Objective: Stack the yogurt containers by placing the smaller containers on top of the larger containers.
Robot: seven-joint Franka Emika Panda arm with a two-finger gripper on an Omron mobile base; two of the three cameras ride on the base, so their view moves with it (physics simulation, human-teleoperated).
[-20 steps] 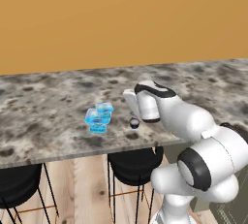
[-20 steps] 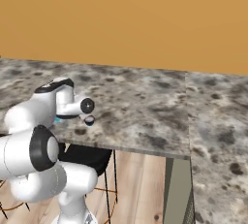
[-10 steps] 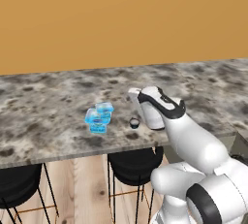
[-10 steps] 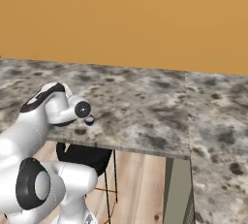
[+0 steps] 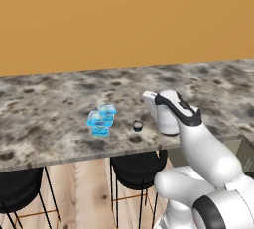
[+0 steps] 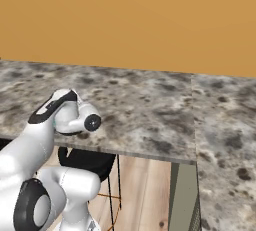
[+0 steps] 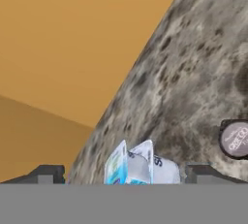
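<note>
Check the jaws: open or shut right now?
Open. In the hand view the two dark fingertips stand far apart at the bottom, with the blue tubs showing in the wide gap between them, untouched.

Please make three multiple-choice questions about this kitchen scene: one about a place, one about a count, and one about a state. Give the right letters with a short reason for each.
1. Where does the tiny dark round cup stand?
A. on top of the large light-blue tub
B. alone on the marble counter, between the blue tubs and the arm
C. on a stool

2. How many yogurt containers are on the counter?
A. one
B. three
C. five

3. How is the gripper?
A. open and empty
B. shut on the dark cup
C. shut on the small light-blue cup

Answers:
1. B: the left base view shows it alone on the stone, right of the large light-blue tub.
2. B: the large tub, the small light-blue cup and the dark cup.
3. A: the hand view shows the fingertips wide apart with nothing between them.
</note>
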